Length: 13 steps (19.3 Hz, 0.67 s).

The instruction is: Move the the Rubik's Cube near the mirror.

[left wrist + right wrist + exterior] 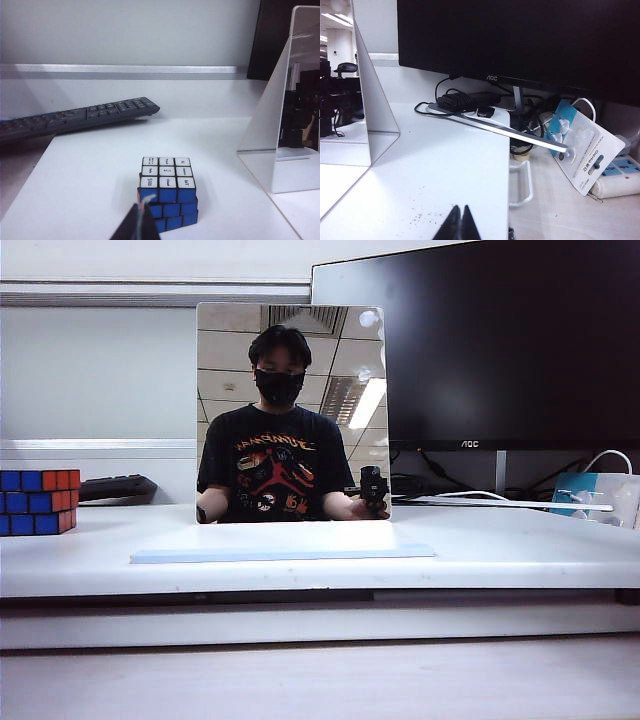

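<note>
- Right, my left gripper (142, 220) is pinched closed on nothing, just short of the Rubik's Cube (167, 192); right gripper (460, 222) likewise closed and empty.
- Cube sits well apart from the mirror (295, 100); I reckon an overshoot could tip that panel.
- White table (90, 170), keyboard (75, 117) behind, AOC monitor (520, 35) and cables crowding my right.

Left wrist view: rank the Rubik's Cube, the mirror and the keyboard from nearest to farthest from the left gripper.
1. Rubik's Cube: on the white table straight ahead of the shut left gripper, nearly at its tips.
2. Mirror: farther out, standing upright off to one side of the cube.
3. Keyboard: farthest, on the opposite side from the mirror, lying across the table's back left corner.
</note>
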### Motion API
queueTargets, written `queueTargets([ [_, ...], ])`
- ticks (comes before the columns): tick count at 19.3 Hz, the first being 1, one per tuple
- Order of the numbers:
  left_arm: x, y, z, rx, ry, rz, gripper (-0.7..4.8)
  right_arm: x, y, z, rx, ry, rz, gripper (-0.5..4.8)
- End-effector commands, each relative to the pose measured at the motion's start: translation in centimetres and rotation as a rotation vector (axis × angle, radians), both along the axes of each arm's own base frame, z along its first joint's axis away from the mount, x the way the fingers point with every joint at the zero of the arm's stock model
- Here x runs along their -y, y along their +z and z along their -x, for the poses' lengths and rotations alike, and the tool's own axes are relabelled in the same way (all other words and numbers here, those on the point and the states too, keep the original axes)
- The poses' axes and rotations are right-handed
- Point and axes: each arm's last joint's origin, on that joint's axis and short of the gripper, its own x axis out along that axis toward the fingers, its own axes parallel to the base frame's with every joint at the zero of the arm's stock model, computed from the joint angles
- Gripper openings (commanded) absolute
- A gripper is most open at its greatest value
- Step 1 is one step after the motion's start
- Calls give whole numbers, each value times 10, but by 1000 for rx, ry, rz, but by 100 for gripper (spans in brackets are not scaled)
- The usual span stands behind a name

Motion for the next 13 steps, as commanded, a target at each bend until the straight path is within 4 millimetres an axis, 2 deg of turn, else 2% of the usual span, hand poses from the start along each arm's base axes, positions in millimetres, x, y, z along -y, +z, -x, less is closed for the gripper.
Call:
queueTargets([
  [1,0,1,0,8,4,-1,-5,0,-1,0,7,-3,0,0],
  [7,0,1,0,8,3,-1,-5,0,-1,0,5,6,-2,0],
  [9,0,1,0,8,-19,-2,-5,-4,-2,1,-33,136,-87,-1],
  [10,1,1,0,7,-45,10,-5,-7,-2,2,-56,258,-127,-1],
  [13,4,1,1,-13,-146,134,-5,-13,-4,6,-94,522,-116,-1],
])
